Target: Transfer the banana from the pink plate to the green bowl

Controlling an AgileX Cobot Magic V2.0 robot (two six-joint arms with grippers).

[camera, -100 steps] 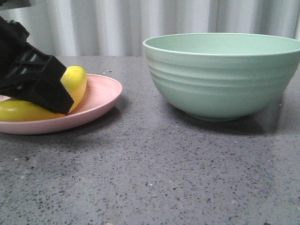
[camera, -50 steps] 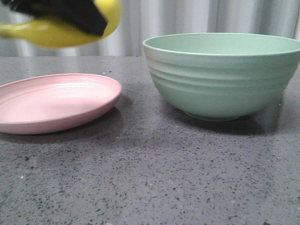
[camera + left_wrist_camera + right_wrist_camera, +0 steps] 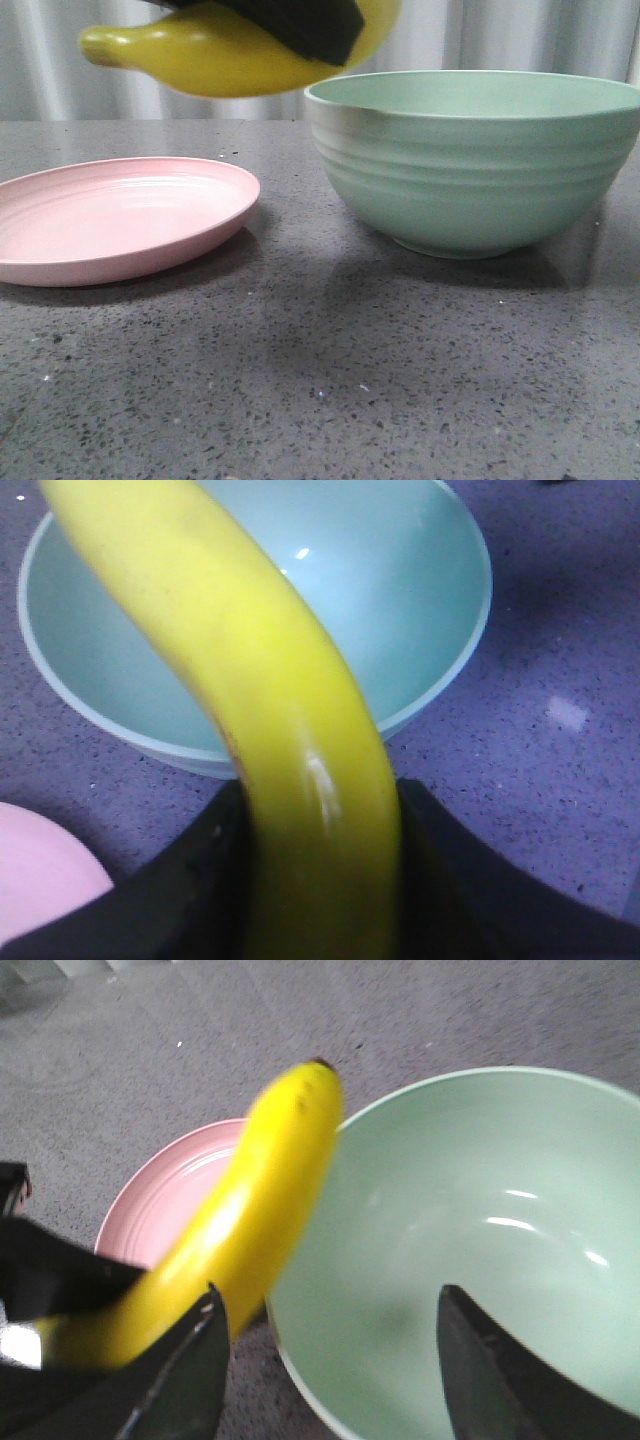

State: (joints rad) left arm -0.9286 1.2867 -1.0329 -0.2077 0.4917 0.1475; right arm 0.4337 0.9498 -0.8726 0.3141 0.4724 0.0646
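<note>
I've got the left pincer [image 3: 320, 880] clamped round the banana's [image 3: 250, 670] middle, green bowl [image 3: 440, 650] just ahead below it; looks light, stiff, glossy-slippery, so mid-body grip feels right

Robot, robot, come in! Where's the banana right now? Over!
Left gripper shut on banana, right gripper open. Banana airborne beside green bowl rim. Pink plate bare. Nothing blocking.

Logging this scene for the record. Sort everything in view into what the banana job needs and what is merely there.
Needed for the job:
banana, held in the air
left gripper, shut on the banana
pink plate, now bare
green bowl, nothing in it
right gripper, open over the bowl

Merely there:
grey speckled table
pale curtain behind
</note>
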